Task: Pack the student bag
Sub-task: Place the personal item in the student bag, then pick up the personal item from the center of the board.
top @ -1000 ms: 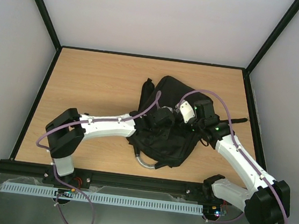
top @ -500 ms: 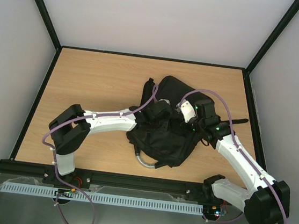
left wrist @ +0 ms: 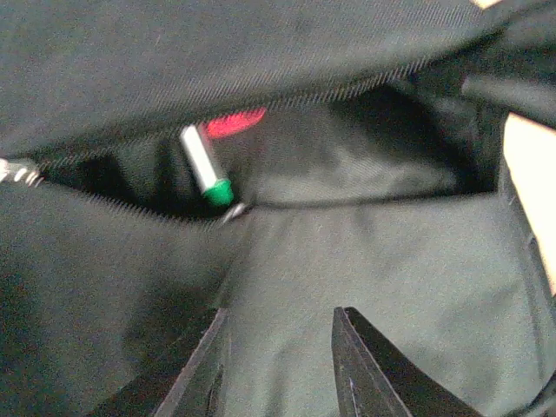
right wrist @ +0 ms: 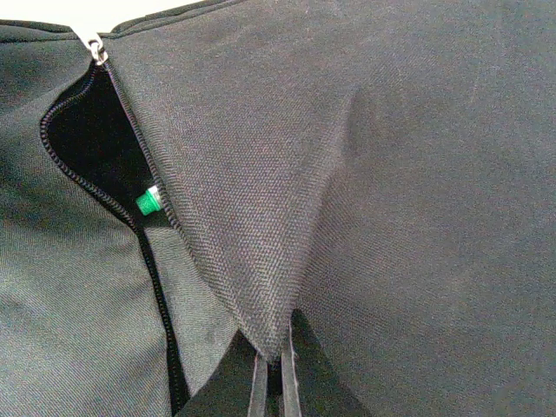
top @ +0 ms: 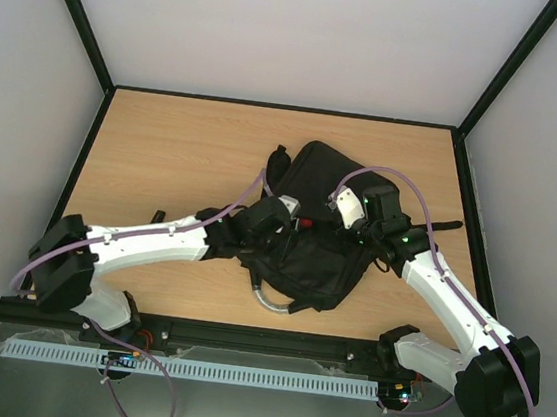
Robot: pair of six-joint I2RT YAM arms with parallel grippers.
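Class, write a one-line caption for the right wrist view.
Right gripper pinches student bag fabric, revealing a green-capped pen inside.

Tabletop [top: 164,155]: light wood-grain laminate, w/ thin black edging [top: 280,106] along the far side. We log three plain pale grey-white walls: back wall [top: 299,30], left wall [top: 15,138], right wall [top: 551,199]. Black frame posts [top: 79,15] run up the corners. Near edge: black rail [top: 264,338], then grey metal sheet [top: 265,413] carrying a white slotted strip [top: 239,375]. Light even, diffuse; shadows soft.
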